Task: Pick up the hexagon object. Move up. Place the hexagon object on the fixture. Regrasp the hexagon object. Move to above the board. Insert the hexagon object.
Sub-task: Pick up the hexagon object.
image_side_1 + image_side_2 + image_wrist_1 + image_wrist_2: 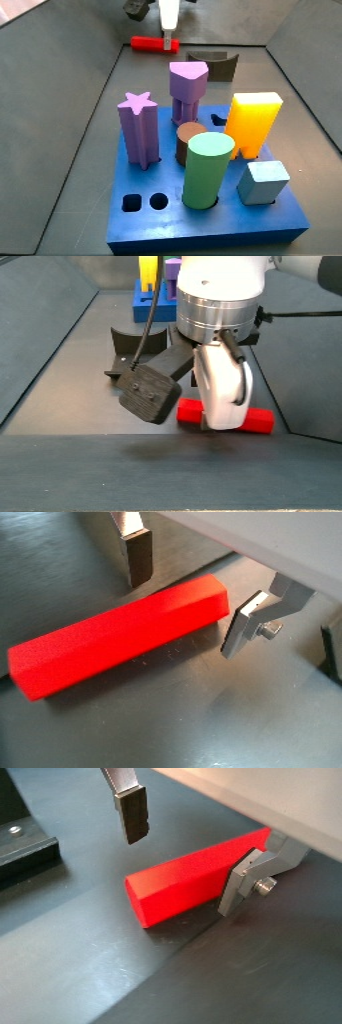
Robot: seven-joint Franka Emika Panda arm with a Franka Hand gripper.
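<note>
The hexagon object is a long red bar [120,637] lying flat on the dark floor; it also shows in a wrist view [187,883] and in both side views [144,43] [257,420]. My gripper [191,597] is low over one end of the bar, open, with one finger on each side. One finger [138,557] stands clear of the bar and the other finger [249,620] is close beside it. The gripper also shows in a wrist view [187,853] and in both side views [168,40] [222,406]. The fixture [214,65] stands beside the bar.
The blue board [201,232] holds a purple star [136,125], a purple prism [189,90], a yellow block [254,120], a green cylinder [209,170], a light blue cube [265,182] and a brown cylinder. The fixture also shows close by [144,391] [20,843]. Grey walls surround the floor.
</note>
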